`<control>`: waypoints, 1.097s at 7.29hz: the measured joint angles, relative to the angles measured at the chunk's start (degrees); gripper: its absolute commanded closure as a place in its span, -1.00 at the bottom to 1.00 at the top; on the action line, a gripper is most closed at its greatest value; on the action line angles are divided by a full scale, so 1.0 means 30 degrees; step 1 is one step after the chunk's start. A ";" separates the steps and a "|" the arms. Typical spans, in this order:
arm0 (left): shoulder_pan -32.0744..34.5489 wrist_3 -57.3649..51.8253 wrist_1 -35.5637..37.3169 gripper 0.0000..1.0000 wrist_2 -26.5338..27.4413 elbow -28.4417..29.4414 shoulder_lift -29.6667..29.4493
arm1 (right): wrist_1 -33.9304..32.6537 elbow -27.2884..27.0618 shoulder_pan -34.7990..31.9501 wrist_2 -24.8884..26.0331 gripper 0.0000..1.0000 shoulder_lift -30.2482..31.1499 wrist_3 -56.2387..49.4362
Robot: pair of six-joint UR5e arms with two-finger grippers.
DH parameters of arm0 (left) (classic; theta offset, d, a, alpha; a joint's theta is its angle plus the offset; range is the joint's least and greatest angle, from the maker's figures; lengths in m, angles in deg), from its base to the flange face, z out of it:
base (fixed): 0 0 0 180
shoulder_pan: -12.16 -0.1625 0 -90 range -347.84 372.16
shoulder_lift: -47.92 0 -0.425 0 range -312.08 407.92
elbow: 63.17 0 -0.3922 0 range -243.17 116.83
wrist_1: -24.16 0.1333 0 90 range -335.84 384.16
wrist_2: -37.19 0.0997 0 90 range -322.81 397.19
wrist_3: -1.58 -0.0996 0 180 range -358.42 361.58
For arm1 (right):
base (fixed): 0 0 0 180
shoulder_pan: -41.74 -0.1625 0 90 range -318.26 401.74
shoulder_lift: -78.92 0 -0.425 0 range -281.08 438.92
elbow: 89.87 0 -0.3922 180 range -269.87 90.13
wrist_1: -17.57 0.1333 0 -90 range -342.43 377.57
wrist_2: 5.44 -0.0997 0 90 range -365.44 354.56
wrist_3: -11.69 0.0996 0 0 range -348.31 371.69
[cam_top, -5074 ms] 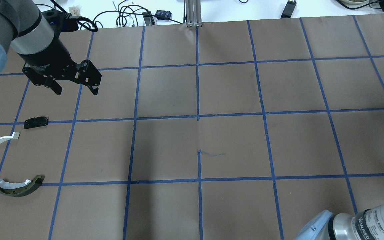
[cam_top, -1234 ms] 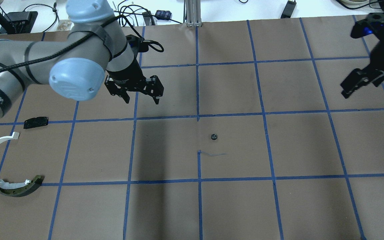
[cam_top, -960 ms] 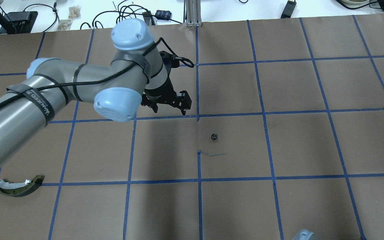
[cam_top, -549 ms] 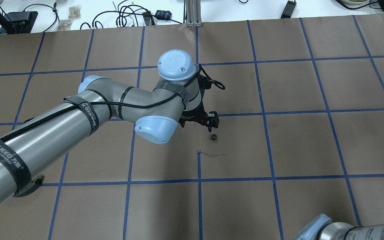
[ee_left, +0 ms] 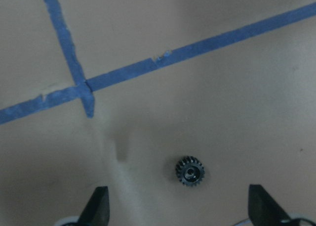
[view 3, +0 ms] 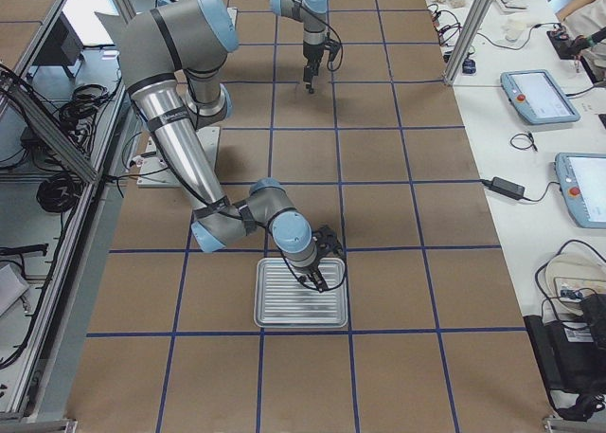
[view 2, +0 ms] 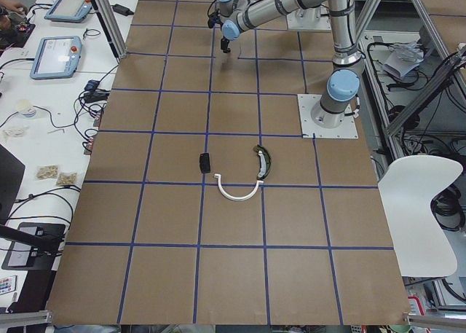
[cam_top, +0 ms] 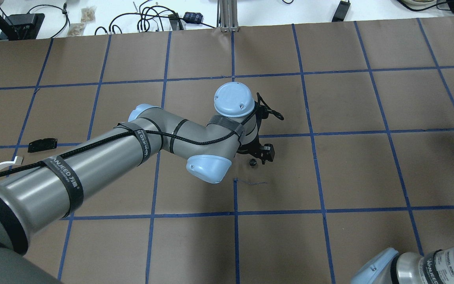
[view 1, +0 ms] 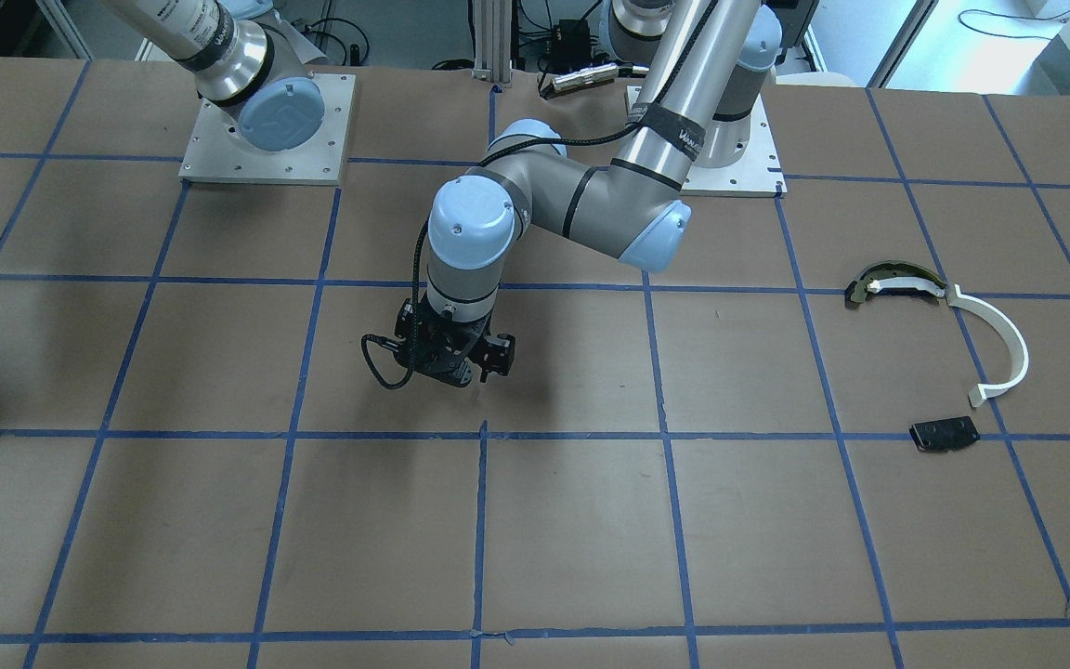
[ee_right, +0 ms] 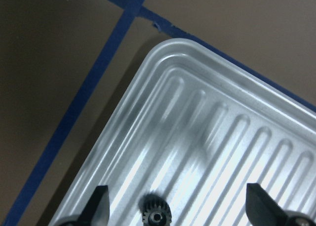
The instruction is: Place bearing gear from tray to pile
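Note:
A small black bearing gear (cam_top: 253, 162) lies on the brown paper near the table's middle. My left gripper (cam_top: 257, 158) hangs open just above it; in the left wrist view the gear (ee_left: 189, 171) lies between the two fingertips (ee_left: 98, 206), untouched. My right gripper (view 3: 320, 277) is open over a ribbed silver tray (view 3: 284, 310). In the right wrist view a second black gear (ee_right: 156, 216) lies on the tray (ee_right: 197, 87) between the open fingers. The pile lies on my left: a white arc (view 1: 999, 344), an olive-and-white piece (view 1: 897, 282) and a black plate (view 1: 944, 434).
The table is brown paper with a blue tape grid. Both arm base plates (view 1: 266, 130) stand at the robot's edge. Cables and tablets (view 2: 54, 56) lie on a side bench beyond the table. My right arm's elbow (cam_top: 428, 268) shows at the overhead view's bottom right.
My open left gripper has swept from the far left to the table's middle and come down over the gear. My right gripper has left the overhead view's right side.

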 measured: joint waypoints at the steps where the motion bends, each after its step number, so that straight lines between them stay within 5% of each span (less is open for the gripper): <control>1: 0.0101 0.0002 0.0253 -0.82 0.0021 0.0004 -0.0314 | 0.0026 0.0087 0.0015 0.0468 -0.70 -0.0206 -0.0069; 2: 0.0157 0.0003 0.0365 -0.75 0.0032 0.0004 -0.0509 | 0.0034 -0.0013 0.0022 0.0870 -0.62 -0.0305 -0.0092; 3: 0.0188 0.0003 0.0407 -0.41 0.0043 0.0006 -0.0614 | 0.0005 -0.0243 0.0027 0.1086 -0.19 -0.0320 -0.0081; 5: 0.0206 -0.0118 0.0426 0.83 0.0045 0.0016 -0.0755 | -0.0057 -0.0519 0.0028 0.1548 0.59 -0.0290 -0.0113; 6: 0.0207 -0.0205 0.0429 1.00 0.0046 0.0027 -0.0777 | -0.0047 -0.0560 0.0027 0.1758 0.67 -0.0283 -0.0159; 8: 0.0215 -0.0242 0.0408 1.00 0.0079 0.0097 -0.0783 | -0.0005 -0.0559 0.0027 0.1908 0.71 -0.0255 -0.0418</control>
